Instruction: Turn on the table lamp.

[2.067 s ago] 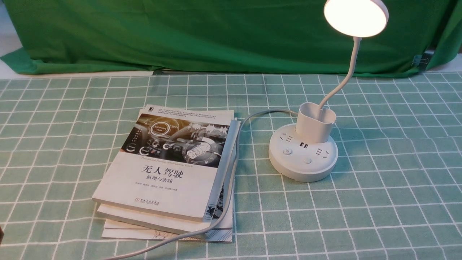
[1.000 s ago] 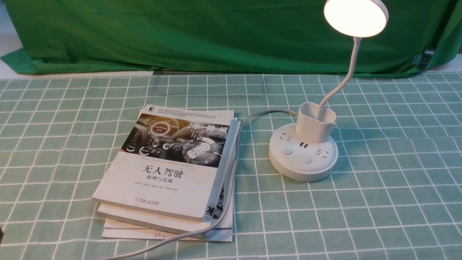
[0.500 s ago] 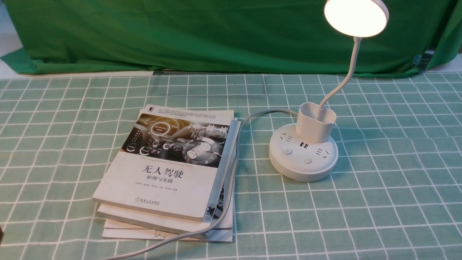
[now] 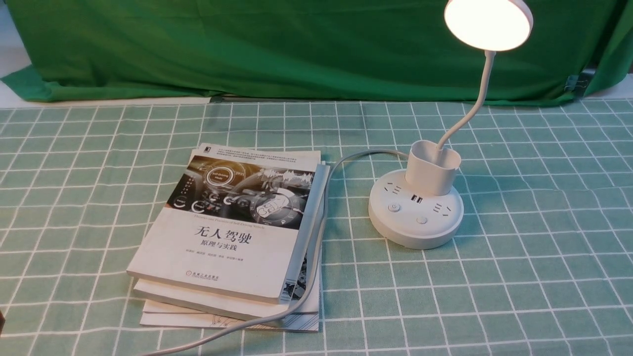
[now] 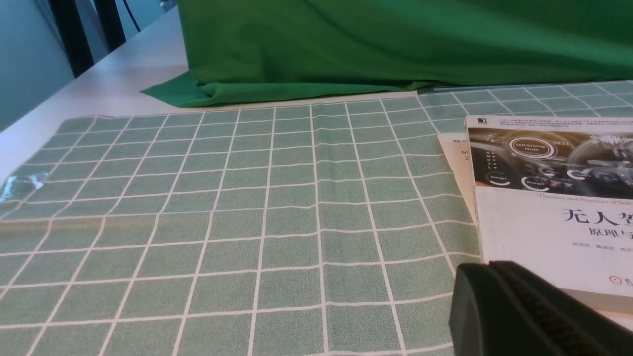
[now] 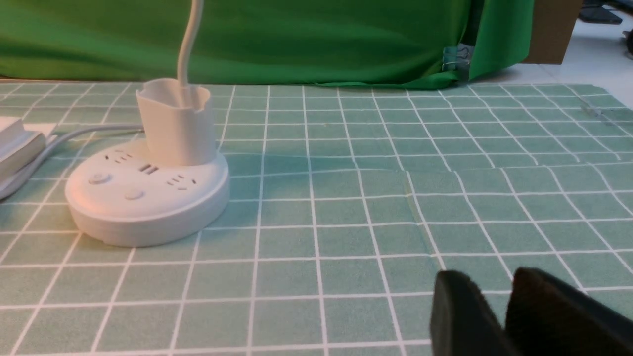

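Note:
The white table lamp stands right of centre on the checked cloth, and its round disc head (image 4: 488,22) glows lit. Its thin neck (image 4: 478,96) rises from the cup-shaped holder (image 4: 432,168) on the round base (image 4: 415,232), which carries sockets and two buttons (image 4: 393,207) (image 4: 421,220). The right wrist view shows the base (image 6: 148,212) well away from my right gripper (image 6: 487,283), whose fingertips stand slightly apart and empty. My left gripper (image 5: 487,267) is shut on nothing, beside the books. Neither gripper shows in the front view.
A stack of books (image 4: 232,227) (image 5: 554,217) lies left of the lamp. The lamp's grey cord (image 4: 316,247) runs over the books' right edge toward the front. Green backdrop cloth (image 4: 247,49) hangs along the table's far side.

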Controlling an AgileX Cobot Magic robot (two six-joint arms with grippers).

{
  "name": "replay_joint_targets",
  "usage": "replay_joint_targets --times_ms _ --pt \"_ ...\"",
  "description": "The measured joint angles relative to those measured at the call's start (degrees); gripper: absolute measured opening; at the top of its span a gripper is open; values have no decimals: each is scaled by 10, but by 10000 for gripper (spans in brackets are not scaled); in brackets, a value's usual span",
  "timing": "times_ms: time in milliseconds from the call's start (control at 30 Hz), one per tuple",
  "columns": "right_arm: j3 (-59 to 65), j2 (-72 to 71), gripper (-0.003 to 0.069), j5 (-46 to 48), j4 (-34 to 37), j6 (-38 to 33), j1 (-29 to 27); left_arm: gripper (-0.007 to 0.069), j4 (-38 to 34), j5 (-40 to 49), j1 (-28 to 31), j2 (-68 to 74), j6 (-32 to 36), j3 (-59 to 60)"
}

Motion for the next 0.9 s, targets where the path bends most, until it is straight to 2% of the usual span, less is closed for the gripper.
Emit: replay_joint_targets --times_ms 900 --pt "0 0 237 1 0 0 0 21 0 0 0 0 0 0"
